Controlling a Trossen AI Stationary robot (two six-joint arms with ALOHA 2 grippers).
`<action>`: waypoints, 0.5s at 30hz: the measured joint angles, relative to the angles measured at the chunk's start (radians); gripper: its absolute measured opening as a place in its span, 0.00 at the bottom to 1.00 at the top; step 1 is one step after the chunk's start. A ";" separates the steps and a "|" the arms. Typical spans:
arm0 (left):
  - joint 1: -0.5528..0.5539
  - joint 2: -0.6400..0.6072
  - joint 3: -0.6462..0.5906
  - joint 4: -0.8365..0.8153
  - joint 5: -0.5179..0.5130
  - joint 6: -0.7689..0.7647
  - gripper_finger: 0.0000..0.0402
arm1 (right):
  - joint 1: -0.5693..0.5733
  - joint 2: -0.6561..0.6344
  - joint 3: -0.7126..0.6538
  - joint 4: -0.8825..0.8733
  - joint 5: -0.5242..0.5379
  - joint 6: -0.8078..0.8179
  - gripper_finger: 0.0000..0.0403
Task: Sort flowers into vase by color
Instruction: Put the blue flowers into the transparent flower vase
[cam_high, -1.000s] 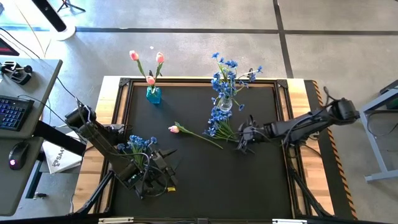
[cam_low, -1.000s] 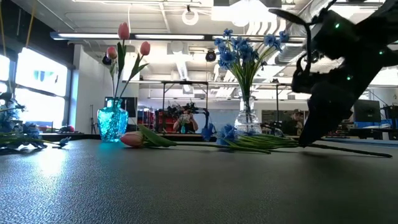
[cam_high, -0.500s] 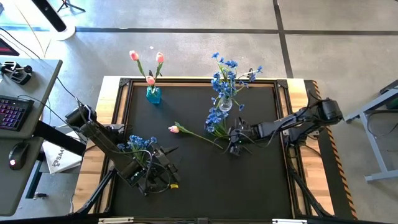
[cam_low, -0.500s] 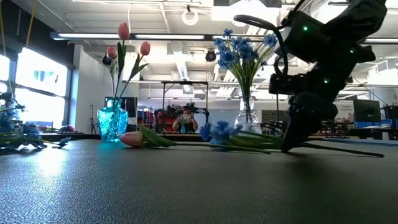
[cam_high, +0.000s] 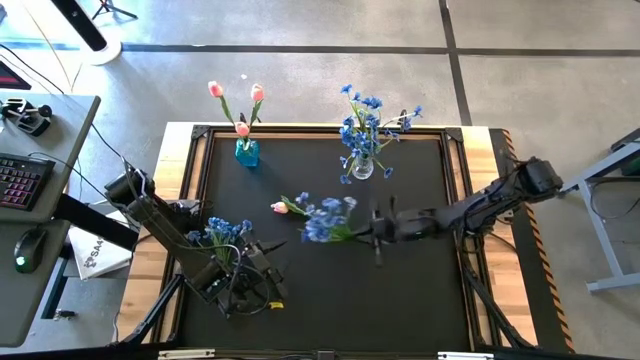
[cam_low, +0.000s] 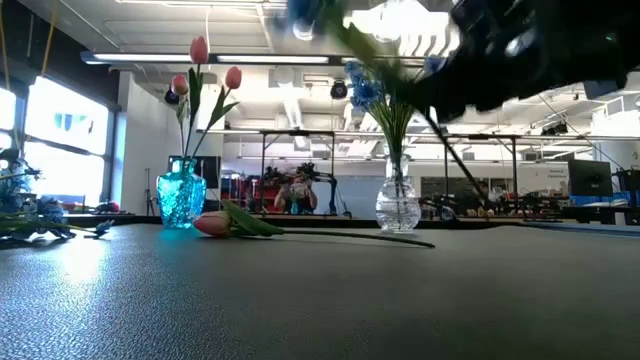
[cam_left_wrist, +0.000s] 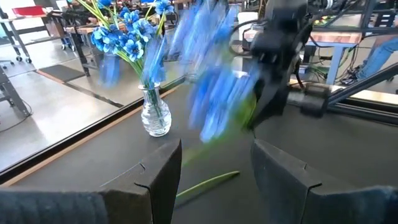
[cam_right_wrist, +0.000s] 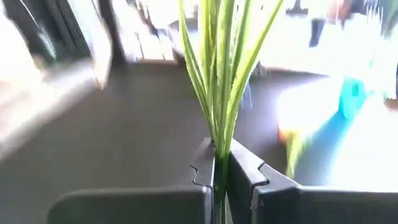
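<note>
Overhead, the right gripper (cam_high: 376, 232) had its jaws clamped on the green stems of a bunch of small blue blossoms (cam_high: 322, 219), lifted off the black tabletop (cam_high: 420, 300) above a lying pink-orange tulip (cam_high: 279, 207). Nearby stood a clear glass vase (cam_high: 362, 167) of blue flowers. The left gripper (cam_high: 262, 262) waited, jaws apart.

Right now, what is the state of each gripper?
Left gripper: open, holding nothing.
Right gripper: closed on the blue flower bunch, lifted off the table.
</note>
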 joint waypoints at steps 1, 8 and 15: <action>0.000 0.000 0.000 -0.001 0.000 0.000 0.45 | 0.001 0.005 -0.032 0.134 -0.019 -0.018 0.02; 0.057 0.006 0.000 0.013 0.083 0.045 0.45 | 0.018 0.005 -0.138 0.711 -0.176 -0.051 0.01; 0.210 0.162 0.000 0.469 0.309 0.520 0.45 | 0.069 0.005 -0.067 0.732 -0.261 -0.116 0.01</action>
